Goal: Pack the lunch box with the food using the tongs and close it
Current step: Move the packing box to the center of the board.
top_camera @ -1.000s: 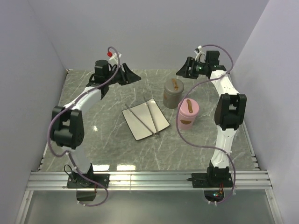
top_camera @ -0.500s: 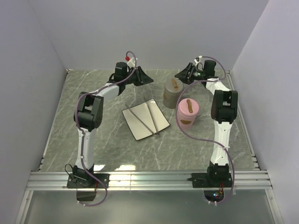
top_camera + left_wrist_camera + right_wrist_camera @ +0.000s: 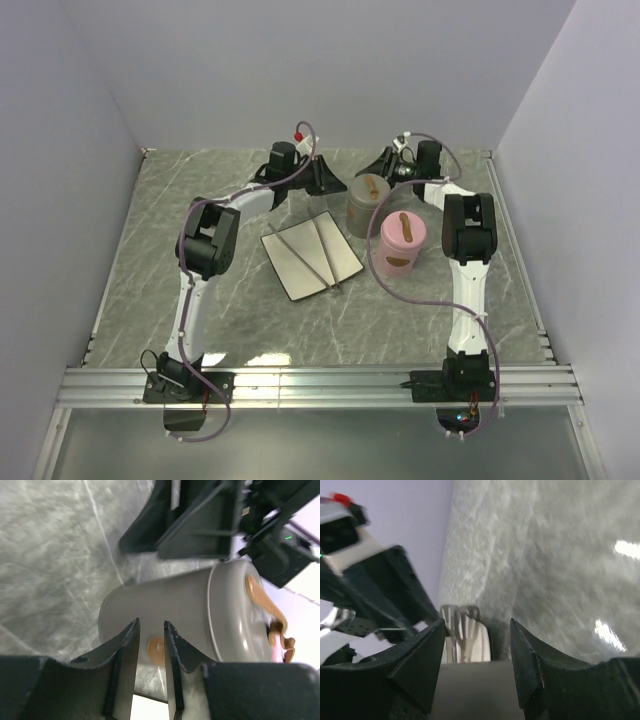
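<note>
The lunch box shows as two round tubs: a grey one (image 3: 366,208) with a brown strap on its lid, and a pink one (image 3: 402,250) beside it. The thin silver tongs (image 3: 310,250) lie across a white square plate (image 3: 345,262). The food is out of view. My left gripper (image 3: 325,178) is at the grey tub's left side. In the left wrist view its jaws (image 3: 151,623) stand narrowly apart in front of a brown round clasp (image 3: 156,651) on the tub (image 3: 175,605). My right gripper (image 3: 385,165) hangs open behind the tub, whose top (image 3: 475,690) fills the gap between its jaws (image 3: 477,622).
The tongs' ends (image 3: 462,630) show beyond the tub in the right wrist view. The two grippers are close together at the back of the table. Grey walls stand on three sides, and a metal rail (image 3: 320,385) runs along the near edge.
Both arms have swung inward from the back corners to the grey tub. The left jaws have narrowed a good deal, and the right jaws have narrowed a little.
</note>
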`<state>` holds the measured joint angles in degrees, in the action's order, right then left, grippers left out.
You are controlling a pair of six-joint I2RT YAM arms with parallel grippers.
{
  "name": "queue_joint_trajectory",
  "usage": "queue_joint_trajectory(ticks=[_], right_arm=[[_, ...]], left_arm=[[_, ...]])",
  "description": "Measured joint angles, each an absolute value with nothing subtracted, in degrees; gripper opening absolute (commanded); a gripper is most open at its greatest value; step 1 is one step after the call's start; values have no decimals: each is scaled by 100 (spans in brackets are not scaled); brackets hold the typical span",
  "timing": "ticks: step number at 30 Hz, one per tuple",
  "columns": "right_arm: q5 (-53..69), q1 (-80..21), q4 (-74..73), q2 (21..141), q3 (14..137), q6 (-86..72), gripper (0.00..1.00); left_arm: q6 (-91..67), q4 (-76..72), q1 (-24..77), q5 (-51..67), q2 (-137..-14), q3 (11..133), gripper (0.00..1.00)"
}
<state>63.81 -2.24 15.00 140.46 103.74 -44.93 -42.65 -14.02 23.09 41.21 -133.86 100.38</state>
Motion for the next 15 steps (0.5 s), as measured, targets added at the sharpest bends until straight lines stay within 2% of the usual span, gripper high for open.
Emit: queue_joint_trajectory(ticks=[9,15], right_arm=[[6580,-226,1662,13974,9096,-4473,60],[6751,-226,1623,13502,8527,-4268,59]], left_arm=[[-4141,-1223,2552,4289,-13408,10044,26],[-4115,-1186,2683,4377,-13273,9397,24]])
